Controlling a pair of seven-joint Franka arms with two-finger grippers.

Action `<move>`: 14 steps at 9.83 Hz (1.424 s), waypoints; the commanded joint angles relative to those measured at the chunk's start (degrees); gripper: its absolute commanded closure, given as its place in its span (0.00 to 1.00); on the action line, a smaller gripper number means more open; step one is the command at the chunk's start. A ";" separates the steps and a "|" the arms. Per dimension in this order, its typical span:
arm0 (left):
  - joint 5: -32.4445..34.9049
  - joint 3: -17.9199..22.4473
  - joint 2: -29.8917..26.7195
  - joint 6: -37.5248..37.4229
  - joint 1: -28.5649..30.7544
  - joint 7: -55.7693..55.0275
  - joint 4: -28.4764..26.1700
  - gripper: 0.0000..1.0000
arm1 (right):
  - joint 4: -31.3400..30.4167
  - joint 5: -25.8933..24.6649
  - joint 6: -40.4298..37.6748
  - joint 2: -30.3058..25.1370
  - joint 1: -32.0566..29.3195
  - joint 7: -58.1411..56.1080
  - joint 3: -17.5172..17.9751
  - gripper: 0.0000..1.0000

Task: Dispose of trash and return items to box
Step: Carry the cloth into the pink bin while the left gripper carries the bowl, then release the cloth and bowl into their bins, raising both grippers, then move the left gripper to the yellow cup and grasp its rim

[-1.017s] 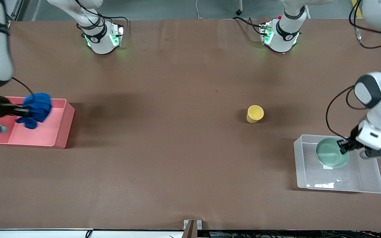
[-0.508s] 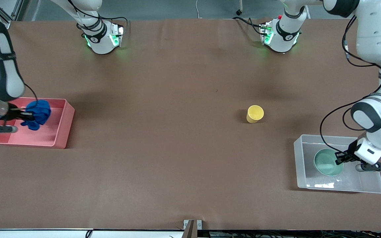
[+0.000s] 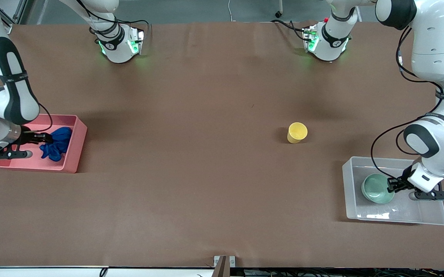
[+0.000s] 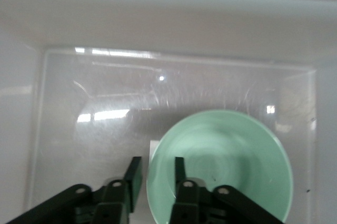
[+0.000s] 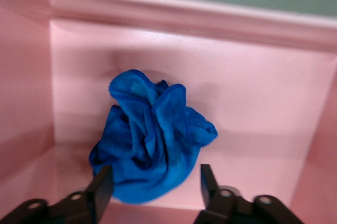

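At the right arm's end of the surface, the pink bin holds the blue cloth, a wrinkled wad lying on the bin's floor near the wall that faces the middle of the surface. The right gripper is low inside this bin, just beside the cloth; in the right wrist view its fingers stand wide apart on either side of the wad and grip nothing.

Toward the left arm's end, the clear box contains the mint-green bowl, upright on the box floor. The left gripper is down in the box at the bowl's rim. Its fingers are partly open and straddle the rim without clamping it.

Between the two bins, nearer the clear box, the yellow cup stands alone on the bare surface, farther from the front camera than the box.
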 commanded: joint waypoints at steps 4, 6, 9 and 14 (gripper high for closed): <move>10.66 -2.56 -16.36 -16.25 -1.49 -3.06 -5.11 0.00 | 6.95 -0.58 -18.43 -16.09 12.39 21.11 0.97 0.00; 15.68 -5.64 -24.88 -19.97 -2.10 -9.04 -11.24 0.00 | 13.40 -0.58 -24.99 -17.26 16.73 29.35 0.89 0.00; 17.11 -12.22 -33.26 -20.34 -2.02 -11.17 -22.50 0.00 | 29.50 5.46 -42.48 -17.17 13.42 27.88 0.36 0.00; 18.95 -24.18 -32.06 -13.51 -2.10 -18.97 -32.97 0.00 | 32.36 5.31 -46.66 -18.57 12.16 22.33 0.62 0.00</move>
